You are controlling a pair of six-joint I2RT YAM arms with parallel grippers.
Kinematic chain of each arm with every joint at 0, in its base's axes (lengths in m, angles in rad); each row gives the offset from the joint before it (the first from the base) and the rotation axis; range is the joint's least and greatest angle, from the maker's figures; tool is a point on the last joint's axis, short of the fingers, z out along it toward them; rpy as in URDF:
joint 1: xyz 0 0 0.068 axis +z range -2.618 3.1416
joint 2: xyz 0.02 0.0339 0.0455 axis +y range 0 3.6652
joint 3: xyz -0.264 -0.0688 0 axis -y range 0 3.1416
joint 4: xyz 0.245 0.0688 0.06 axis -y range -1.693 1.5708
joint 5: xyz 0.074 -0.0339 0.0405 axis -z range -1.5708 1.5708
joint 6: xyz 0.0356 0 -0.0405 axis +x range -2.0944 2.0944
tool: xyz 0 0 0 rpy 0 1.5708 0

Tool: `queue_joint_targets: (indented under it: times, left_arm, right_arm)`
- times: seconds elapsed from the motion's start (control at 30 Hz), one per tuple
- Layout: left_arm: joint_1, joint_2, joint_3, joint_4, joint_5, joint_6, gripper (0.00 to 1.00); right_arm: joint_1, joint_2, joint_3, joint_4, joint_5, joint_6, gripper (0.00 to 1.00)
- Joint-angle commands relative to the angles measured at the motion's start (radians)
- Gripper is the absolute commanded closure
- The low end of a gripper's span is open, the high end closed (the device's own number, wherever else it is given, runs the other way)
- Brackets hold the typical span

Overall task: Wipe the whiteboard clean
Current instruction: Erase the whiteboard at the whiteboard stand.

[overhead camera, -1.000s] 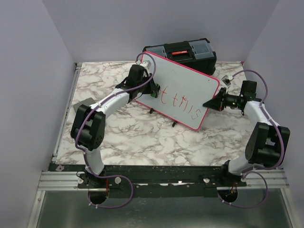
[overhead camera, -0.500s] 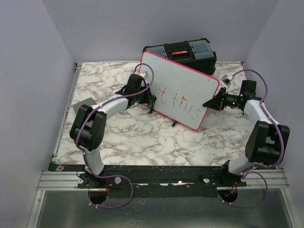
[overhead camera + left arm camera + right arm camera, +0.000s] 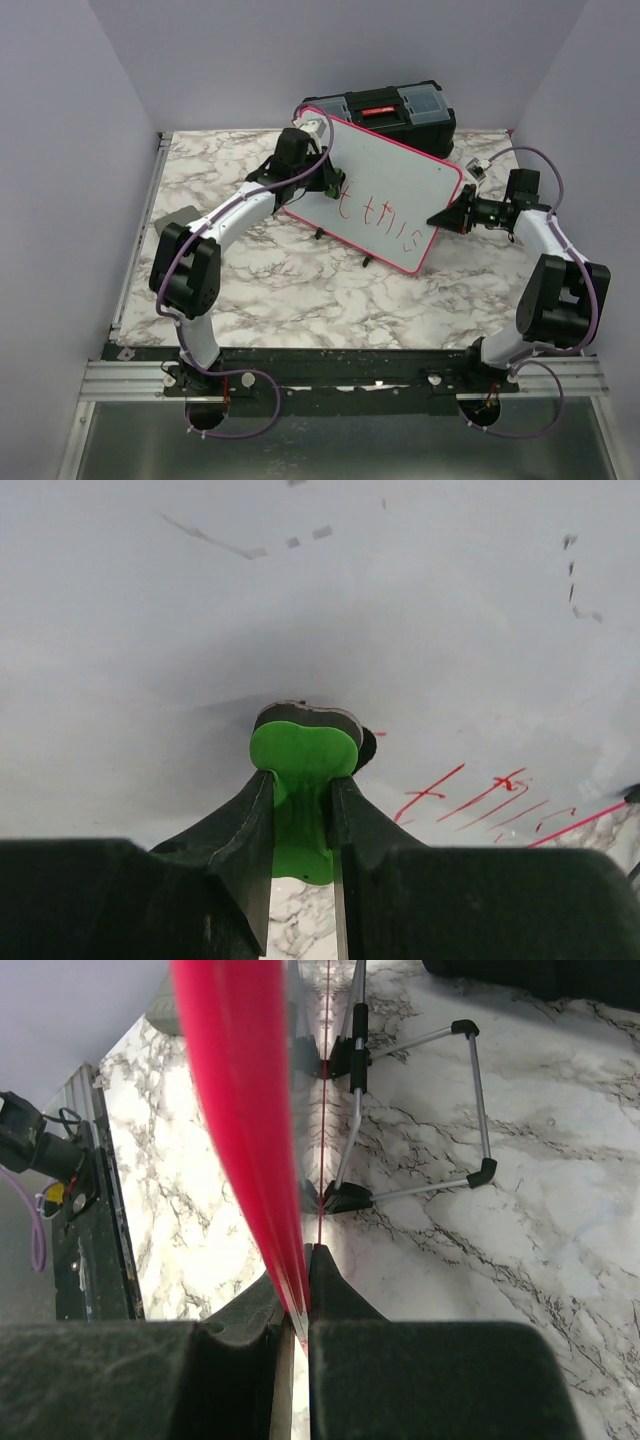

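The whiteboard [image 3: 395, 175] stands propped and tilted at the back centre of the marble table [image 3: 290, 290], just in front of a black toolbox [image 3: 400, 105]. Red handwriting [image 3: 380, 213] covers its lower part; the upper part is clean. The left gripper [image 3: 325, 185] is clamped on a green piece [image 3: 303, 755] pressed to the board face, near its upper left. The right gripper [image 3: 437, 217] pinches the board's right pink rim [image 3: 245, 1130].
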Motion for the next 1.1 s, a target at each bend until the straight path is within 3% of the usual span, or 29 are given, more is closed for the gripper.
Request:
queue_joint_targets:
  times: [0.0,0.2,0.33,0.77,0.93,1.07]
  left_arm:
    - [-0.039,0.025,-0.069,-0.011,0.008,0.005,1.0]
    - [-0.047,0.001,-0.233,0.054,-0.046,-0.022,1.0]
    - [-0.017,-0.006,-0.255,0.061,-0.073,-0.036,1.0]
    - [0.016,0.074,0.053,-0.03,-0.102,-0.034,1.0]
    - [-0.016,0.095,0.056,-0.021,-0.099,-0.037,1.0]
    - [-0.046,0.093,-0.028,0.028,-0.1,-0.054,1.0]
  right_arm:
    - [0.0,-0.01,0.03,-0.031,-0.046,-0.015,0.99]
    - [0.0,-0.009,0.031,-0.035,-0.053,-0.019,0.99]
    - [0.0,-0.009,0.033,-0.042,-0.057,-0.026,0.99]
    - [0.0,-0.015,0.034,-0.046,-0.056,-0.03,0.99]
    - [0.0,-0.015,0.036,-0.047,-0.057,-0.033,0.99]
    - [-0.001,-0.014,0.037,-0.053,-0.059,-0.037,0.99]
